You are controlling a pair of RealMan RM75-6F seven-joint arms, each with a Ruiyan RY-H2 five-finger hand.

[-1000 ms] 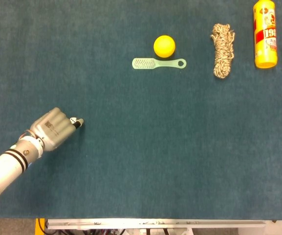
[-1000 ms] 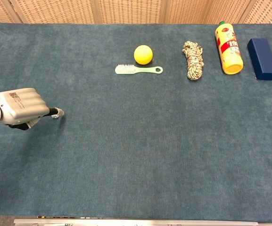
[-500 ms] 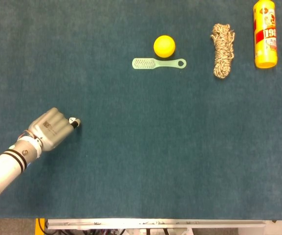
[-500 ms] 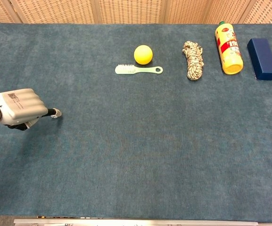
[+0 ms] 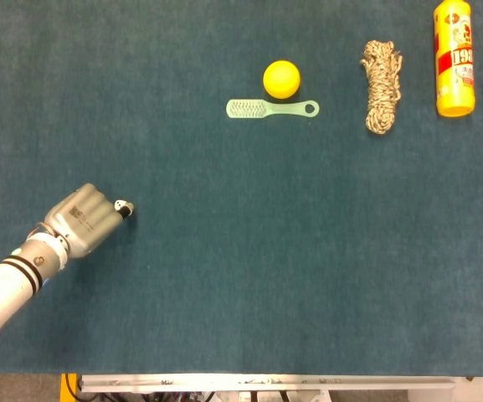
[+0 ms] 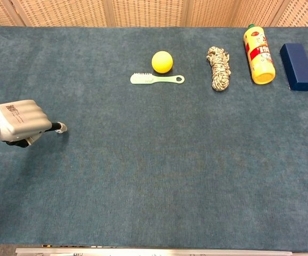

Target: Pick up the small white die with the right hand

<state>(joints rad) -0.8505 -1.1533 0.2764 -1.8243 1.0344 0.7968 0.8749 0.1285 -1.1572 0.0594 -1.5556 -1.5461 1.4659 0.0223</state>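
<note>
At the table's (image 5: 224, 276) left edge, 1 hand (image 5: 80, 219), seemingly the left, has fingers curled, its fingertips pinching the small white die (image 5: 122, 206) just above the blue cloth. The right hand is unseen.

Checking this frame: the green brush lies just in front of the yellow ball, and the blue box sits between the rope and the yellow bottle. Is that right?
Not quite. The blue box lies at the far right, beyond the yellow bottle; the bottle sits between it and the rope, as the chest view shows. The green brush does lie just in front of the yellow ball.
</note>
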